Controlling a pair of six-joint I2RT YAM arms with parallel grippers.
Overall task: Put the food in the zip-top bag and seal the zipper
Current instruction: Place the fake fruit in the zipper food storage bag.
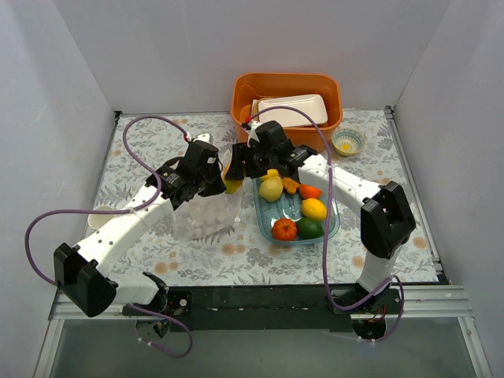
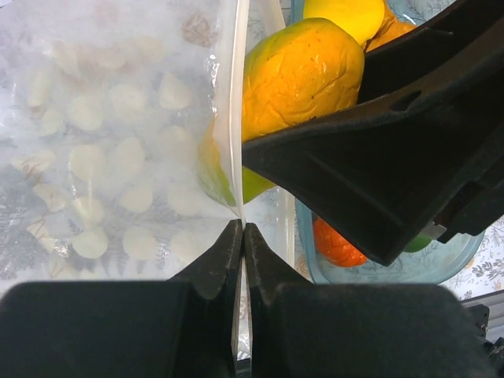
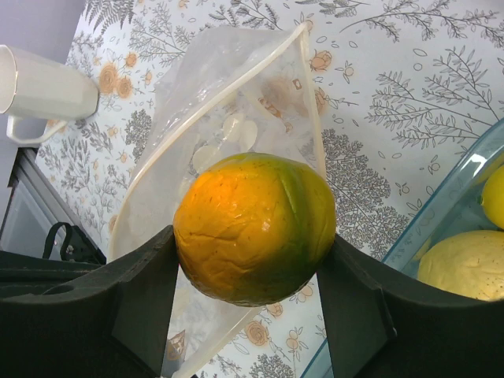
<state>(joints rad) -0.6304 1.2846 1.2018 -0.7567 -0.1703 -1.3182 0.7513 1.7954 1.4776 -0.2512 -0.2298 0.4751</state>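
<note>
Zip-top bag (image 1: pixel 206 219) left of dish (image 1: pixel 331 227) holding food (image 1: pixel 313 208), tub (image 1: pixel 287 79) behind (tray (image 1: pixel 293 109) inside)

Eight food pieces (image 1: pixel 284 229) show, one zip-top bag (image 1: pixel 203 220), one blue dish (image 1: pixel 331 232), one mug (image 1: pixel 98 216).

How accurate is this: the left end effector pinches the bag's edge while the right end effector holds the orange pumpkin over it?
No: the right wrist view shows the right end effector holding a green and orange mango; the pumpkin sits in the blue dish. The left end effector pinches the bag.
</note>
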